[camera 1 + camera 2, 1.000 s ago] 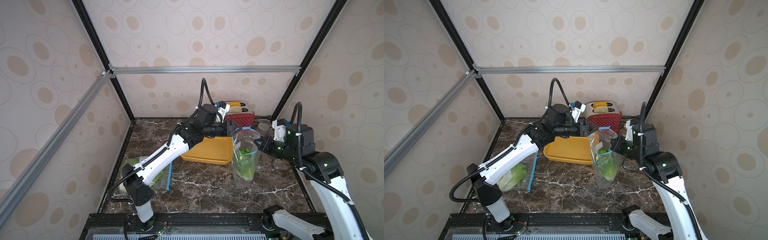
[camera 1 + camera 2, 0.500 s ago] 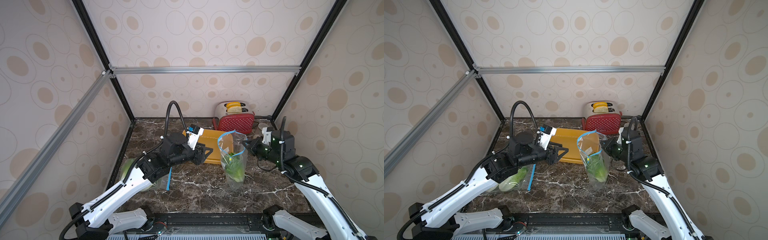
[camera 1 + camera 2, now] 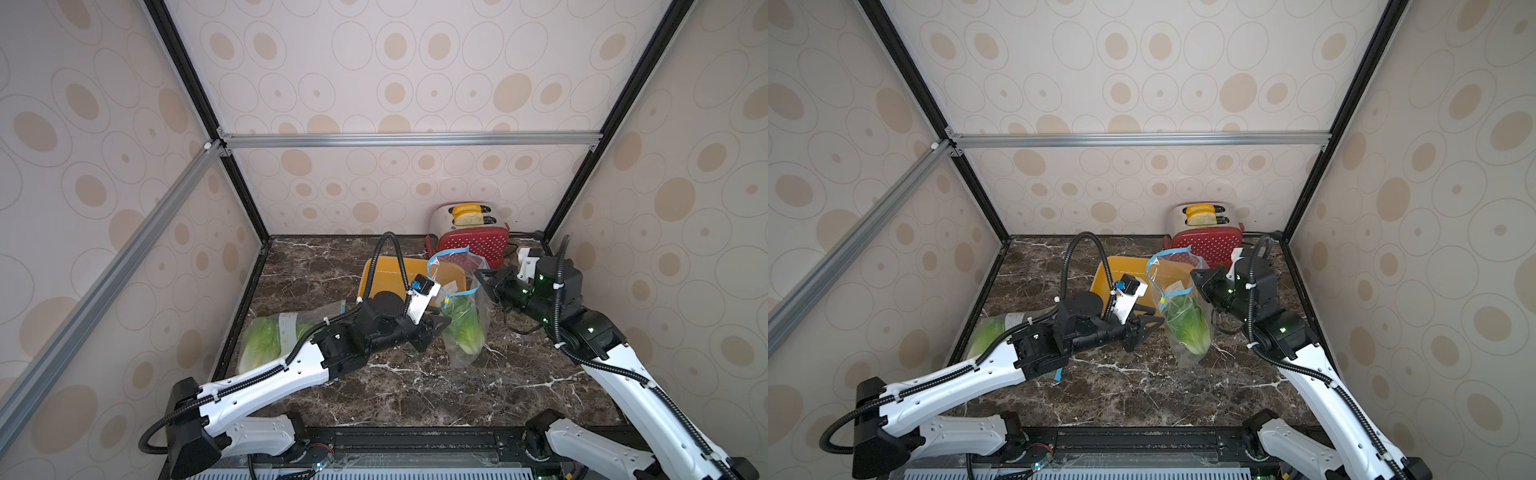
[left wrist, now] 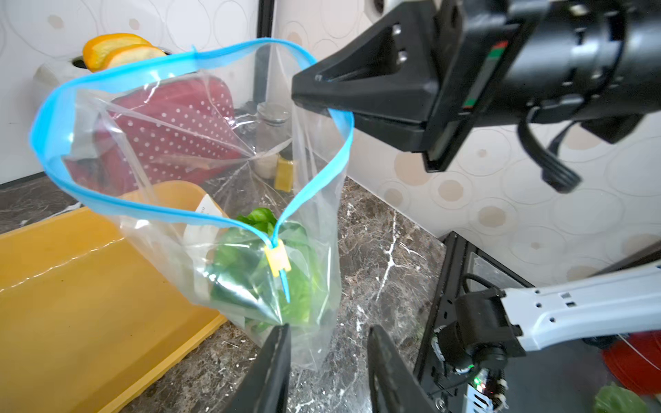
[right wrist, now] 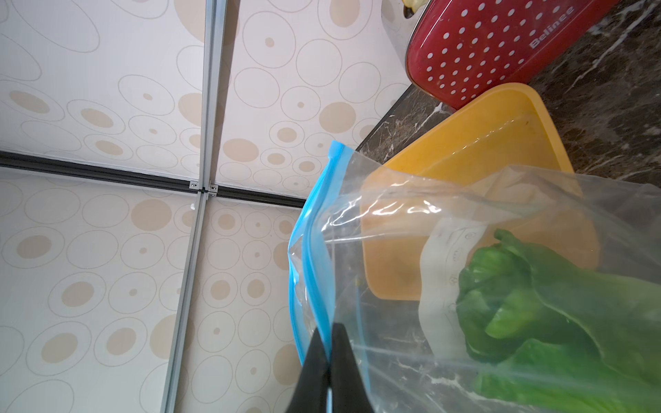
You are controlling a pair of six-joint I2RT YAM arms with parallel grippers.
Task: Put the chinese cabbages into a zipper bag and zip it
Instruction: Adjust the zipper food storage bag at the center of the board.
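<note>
**Left arm drops from the bag's mouth to its side**

A second ago the left arm reached out over the yellow tray [image 3: 384, 270] with its tips at the mouth of the zipper bag [image 3: 466, 286]. It has since pulled back and come down. The left end effector [image 3: 441, 326] now sits just beside the bag, a little below its mouth. Its jaws are narrower than they were but still part-way apart, and they grip nothing. In the left wrist view the bag's bottom shows in the gap, and I cannot tell whether the bag touches them.

The right end effector [image 5: 327, 357] is closed tight on the blue zip rim [image 4: 200, 59] and holds the bag upright. The bag's foot hangs clear of the table [image 3: 415, 386], in front of the red toaster [image 3: 473, 245].

One cabbage [image 3: 467, 328] stands inside that bag, leaves up. The mouth gapes wide and the yellow slider [image 4: 277, 258] is parked at the rim's low end, so nothing is zipped yet. Another bag [image 3: 270, 338] holding green leaves lies flat at the table's left edge.

The retreat suggests that loading this bag is over. The left arm seems to be lining up to steady the bag or to go for the slider. The slider is small and hangs on slack film, so it could slip away.
</note>
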